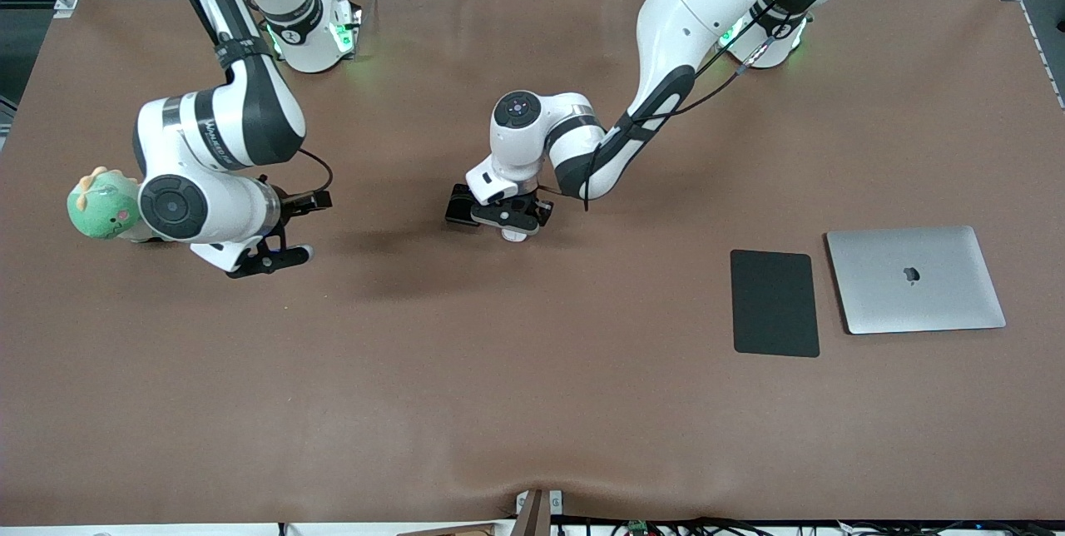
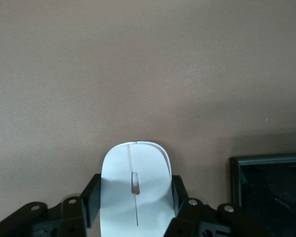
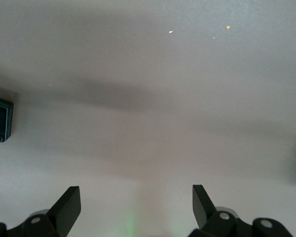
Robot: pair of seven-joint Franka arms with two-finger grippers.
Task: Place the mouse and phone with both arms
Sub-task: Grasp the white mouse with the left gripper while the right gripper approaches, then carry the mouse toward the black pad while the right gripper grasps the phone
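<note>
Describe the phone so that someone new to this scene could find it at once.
Start at the left claw, shut on the white mouse at mid-table. The phone lies on the table right beside that mouse, toward the right arm's end. It is small, black, glossy and nearly square, unlike the larger flat black pad by the laptop.

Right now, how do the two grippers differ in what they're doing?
The left gripper is shut on the white mouse mid-table, beside the black phone; the right gripper holds nothing. The left's fingers press the mouse's sides; the right's fingers stand wide apart over bare table, near the green plush toy. Both point down at the table.
</note>
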